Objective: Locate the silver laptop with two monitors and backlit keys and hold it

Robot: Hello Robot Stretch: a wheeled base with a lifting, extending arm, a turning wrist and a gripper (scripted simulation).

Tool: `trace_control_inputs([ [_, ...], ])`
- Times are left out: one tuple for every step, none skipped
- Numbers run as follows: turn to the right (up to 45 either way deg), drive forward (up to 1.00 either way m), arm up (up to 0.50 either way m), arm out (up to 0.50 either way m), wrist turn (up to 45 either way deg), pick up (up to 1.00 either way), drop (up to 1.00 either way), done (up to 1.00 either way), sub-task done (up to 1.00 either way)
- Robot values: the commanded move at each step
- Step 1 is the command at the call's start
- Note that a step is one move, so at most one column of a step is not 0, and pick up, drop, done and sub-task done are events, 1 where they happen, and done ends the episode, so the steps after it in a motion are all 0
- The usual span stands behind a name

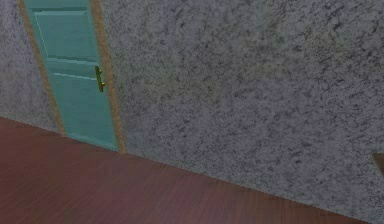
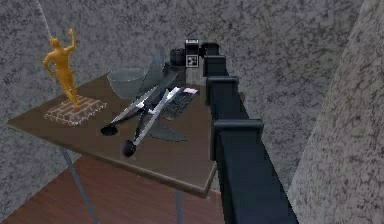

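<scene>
The finding part looks done, as I judge it. In the arm side view a silver laptop (image 2: 150, 110) lies on the desk (image 2: 90, 140), just right of the orange statue (image 2: 62, 62). The pincer's pale fingers are splayed over the desk, with a dark slab on the side away from the statue.

The arm (image 2: 235, 140) extends past the laptop on the side opposite the statue. The pincer (image 2: 174, 60) reaches back from its end toward the camera, its tips lower than the statue's base and nearer than a glass bowl (image 2: 128, 80) that stands beside the statue.

What is left is the hold itself, since the laptop rests on the desk and is not lifted. Whether the pincer grasps anything cannot be told (the desktop lies right behind its tips). Its fingers show plainly as pale strips with dark round tips. Two monitors or lit keys cannot be confirmed either; the silver strips are the pincer's fingers.

The forward view has a teal door (image 1: 70, 70) in a speckled wall.
</scene>
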Motion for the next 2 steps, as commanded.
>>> trace_control_inputs([
  [0.0, 0.00, 0.00, 0.00, 45.0, 0.00, 0.00, 0.00, 0.00],
  [0.0, 0.00, 0.00, 0.00, 45.0, 0.00, 0.00, 0.00, 0.00],
])
